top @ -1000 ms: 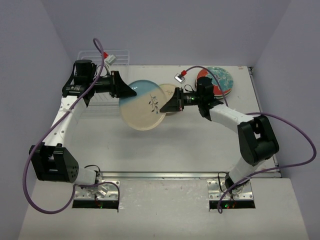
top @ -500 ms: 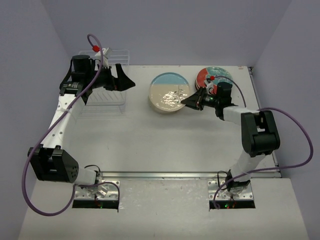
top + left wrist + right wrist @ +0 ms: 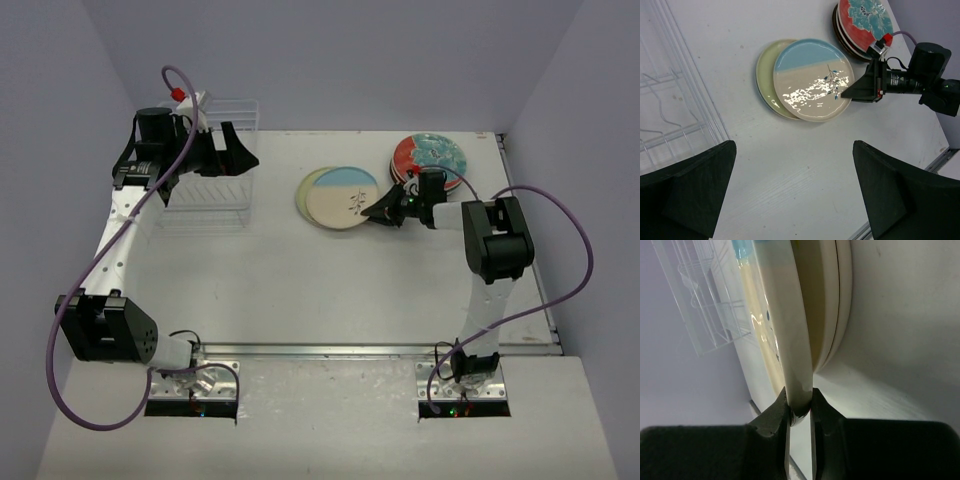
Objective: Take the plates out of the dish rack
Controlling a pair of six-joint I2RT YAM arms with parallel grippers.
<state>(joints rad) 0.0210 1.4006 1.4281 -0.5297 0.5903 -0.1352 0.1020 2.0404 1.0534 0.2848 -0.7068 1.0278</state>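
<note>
R gripper (image 3: 799, 407) clamped on rim of cream/blue sprig plate (image 3: 812, 82); L gripper (image 3: 794, 187) jaws wide apart nr dish rack (image 3: 207, 195).

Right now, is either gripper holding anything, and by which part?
The right gripper pinches the cream-and-blue plate by its rim. The left gripper is open, holding nothing.
</note>
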